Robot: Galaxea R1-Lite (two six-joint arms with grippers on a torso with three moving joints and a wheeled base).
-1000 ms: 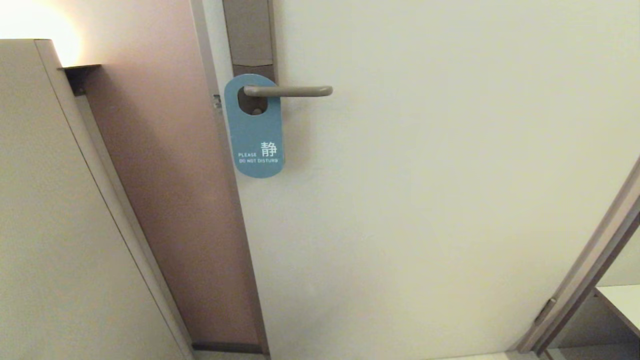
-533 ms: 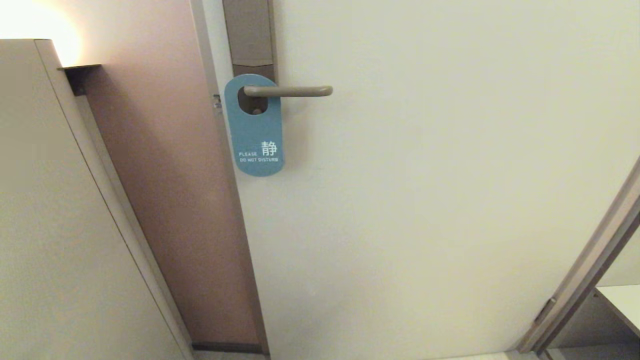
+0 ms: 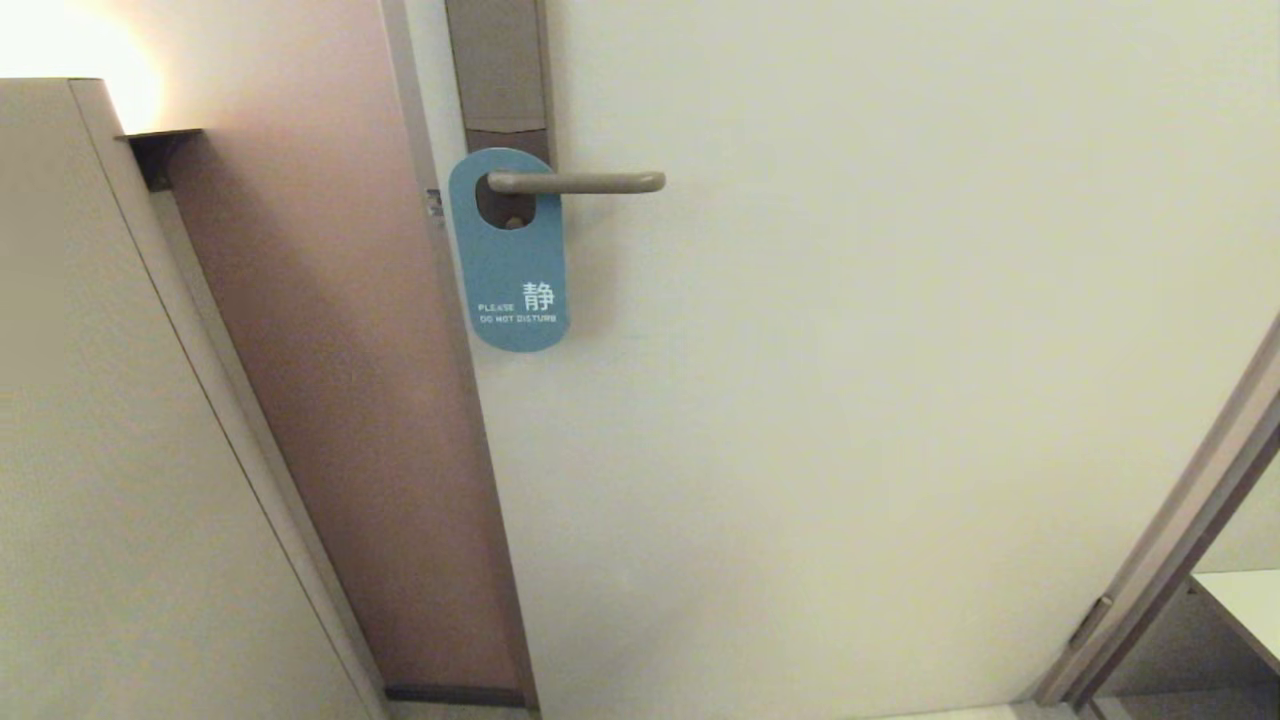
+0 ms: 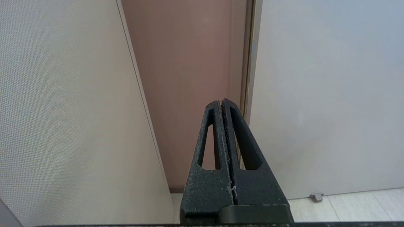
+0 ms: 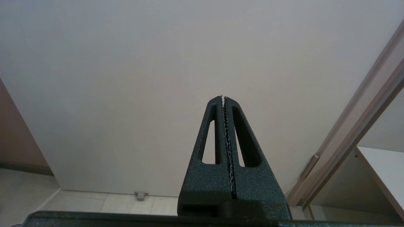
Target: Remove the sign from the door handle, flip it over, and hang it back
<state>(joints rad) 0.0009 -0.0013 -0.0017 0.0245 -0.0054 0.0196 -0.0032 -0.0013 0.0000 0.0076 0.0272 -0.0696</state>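
Sign position: the flat blue rounded-end door hanger card (image 3: 510, 255) hangs by its oval hole on the slim beige-grey metal lever handle (image 3: 577, 182), pushed up against the tall brownish-grey backplate (image 3: 498, 65). White "PLEASE DO NOT DISTURB" faces me. In my head view it sits at about 11 o'clock from centre, with the lever tip pointing toward 3 o'clock. The card hangs close to plumb, near the door's edge.

Arms: neither shows in the head view. The left gripper (image 4: 222, 101) is clenched on nothing, its 2 fingers pressed together, facing the reddish-brown wall panel (image 4: 186, 78) beside the pale door (image 4: 325, 94). The right gripper (image 5: 223, 97) is likewise clenched and empty, facing bare door low down, with a small floor stop (image 5: 140, 194) below it.

Reading: nothing started; the step in hand is the reach.

How I'd run it:
- Spread the fingers before closing in.
- Raise the left arm toward the card's lower rounded end, at 6 o'clock from the hole.
- Pinch the card edge-on, below the text.
- Slide it toward 3 o'clock along the lever until the hole clears the tip.

Risk: the card lies flat near the door, so fingers may jam against the panel.
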